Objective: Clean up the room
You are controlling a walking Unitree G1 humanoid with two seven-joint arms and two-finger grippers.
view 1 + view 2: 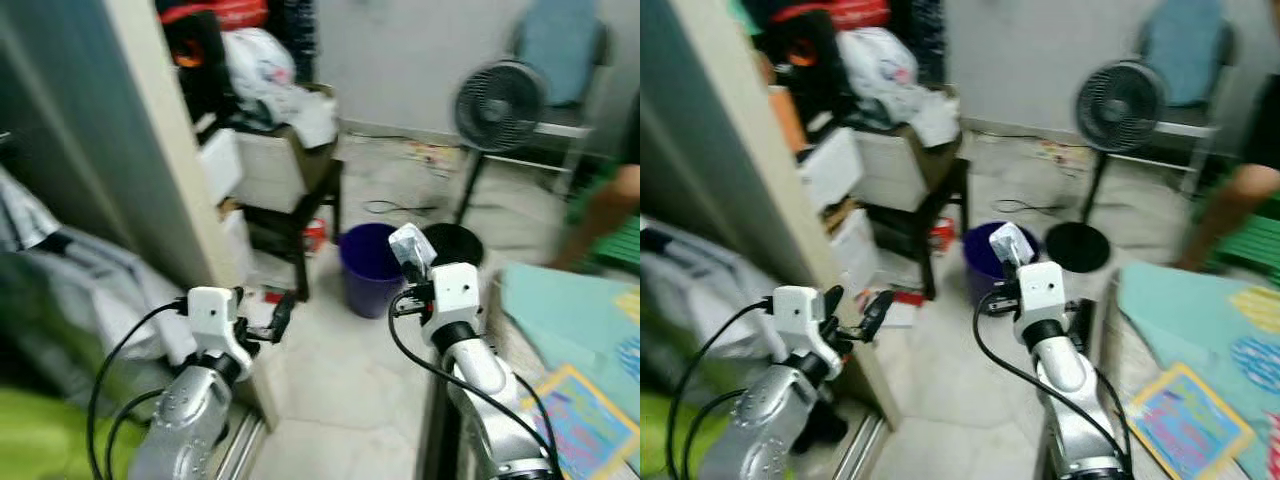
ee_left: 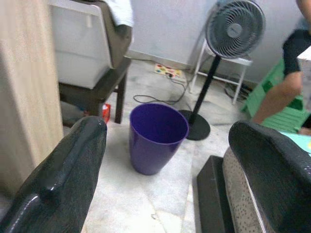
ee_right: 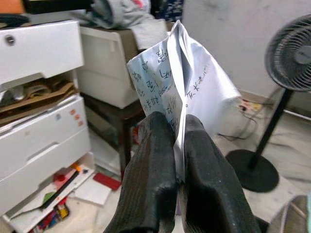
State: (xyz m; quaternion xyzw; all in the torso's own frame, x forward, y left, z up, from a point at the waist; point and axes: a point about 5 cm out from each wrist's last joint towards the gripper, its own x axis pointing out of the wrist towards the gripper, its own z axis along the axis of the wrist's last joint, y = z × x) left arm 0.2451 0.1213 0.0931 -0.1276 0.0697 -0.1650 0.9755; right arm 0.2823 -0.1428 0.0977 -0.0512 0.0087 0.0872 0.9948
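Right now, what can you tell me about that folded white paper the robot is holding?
The folded white sheet of paper carries rows of dark handwriting and looks creased and thin. It stands roughly upright, its lower edge pinched between the two black fingers of the right gripper, which is shut on it. The paper is held in the air above the floor, near the purple plastic bin.

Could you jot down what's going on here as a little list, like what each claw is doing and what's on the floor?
right claw: shut on a folded paper with handwriting
left claw: open, holding nothing
bin: purple, upright on the floor ahead, looks empty
fan: standing fan beside the bin
floor: scraps of litter near the white drawers
person: a bare leg at the far right
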